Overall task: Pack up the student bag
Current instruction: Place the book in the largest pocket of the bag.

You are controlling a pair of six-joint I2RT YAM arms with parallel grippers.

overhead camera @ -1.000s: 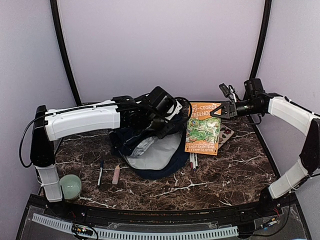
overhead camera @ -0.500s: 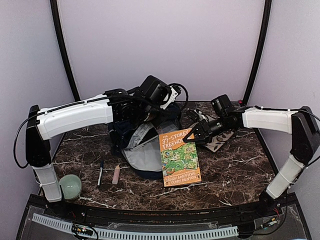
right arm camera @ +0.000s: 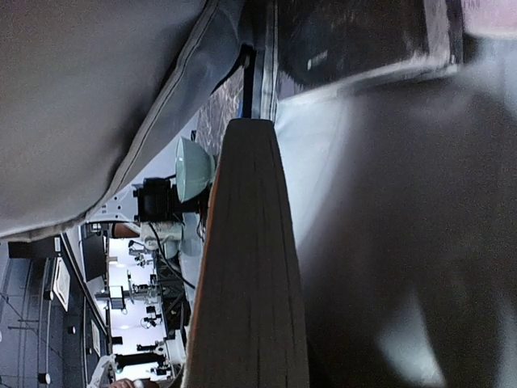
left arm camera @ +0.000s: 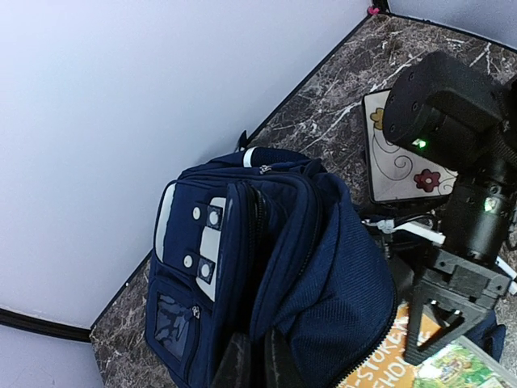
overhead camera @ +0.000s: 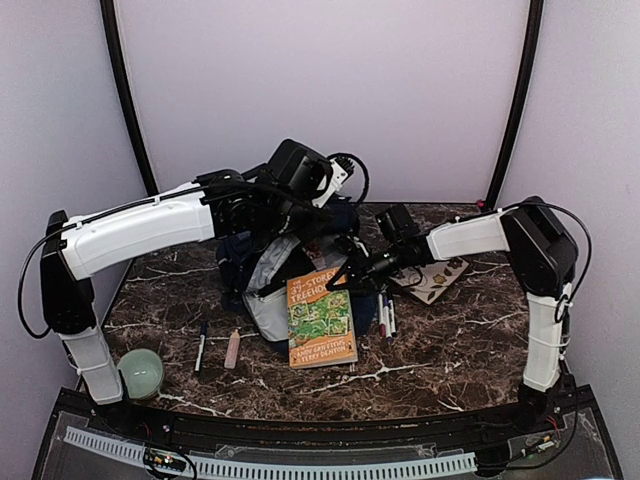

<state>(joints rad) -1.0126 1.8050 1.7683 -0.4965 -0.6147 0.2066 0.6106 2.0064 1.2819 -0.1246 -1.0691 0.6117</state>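
Sliding a paperback into an open bag looks like the step in hand. The backpack (overhead camera: pixel 262 268), navy with a pale grey lining, lies near the middle of the marble table (overhead camera: pixel 450 350), its mouth gaping toward 5 o'clock.

The left gripper (left arm camera: pixel 254 365) reaches in from 9 o'clock. Its fingers sit close together on a fold of the bag's upper edge, apparently pinching it to hold the mouth up.

The right gripper (overhead camera: pixel 353 274) comes in from 3 o'clock, clamped on the top edge of the book (overhead camera: pixel 320 318). The orange and green cover faces up, and the book's far end points to 6 o'clock, overlapping the bag's lower lip. Whether that end rests on the table I cannot tell.

The next move probably calls for turning the book so a narrow edge faces the opening, then pushing it along the lining under the raised flap without catching the zipper.

Markers (overhead camera: pixel 385 318) lie just beside the book at 3 o'clock. A flowered card (overhead camera: pixel 437 282) is at 2 o'clock and a pen (overhead camera: pixel 201 346) at 8 o'clock, all outside the bag.
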